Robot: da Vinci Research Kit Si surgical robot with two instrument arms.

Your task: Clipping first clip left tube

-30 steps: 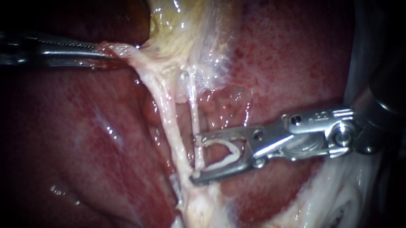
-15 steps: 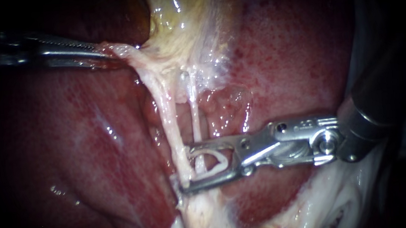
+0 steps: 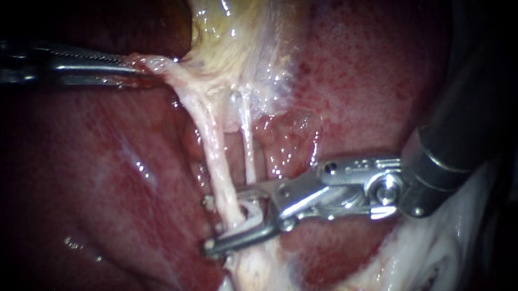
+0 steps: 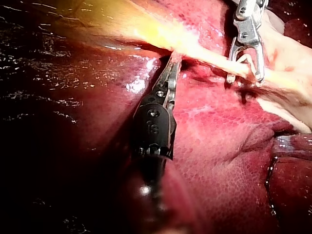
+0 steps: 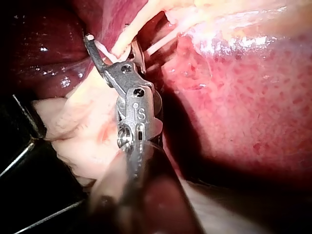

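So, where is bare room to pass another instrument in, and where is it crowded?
Free: the bare liver left of the tubes, below the left instrument; also the liver right of them, above the right instrument. Crowded: where its open jaws straddle the left tube, the right tube just beside, and up where the left instrument grips tissue.

the left instrument's end effector (image 3: 139,70) is showing as slim grey steel, with fine teeth running along one edge. behind it the wrist housing (image 4: 155,127) is looking black and rounded, carrying a small round screw and pale stamped marks. the right instrument's end effector (image 3: 216,223) is gleaming as bright steel: two thin slotted bars turning on round pins, with small screws and engraved marks on the link behind. its shaft (image 3: 459,137) is appearing dark and smooth, ending in a silver collar.
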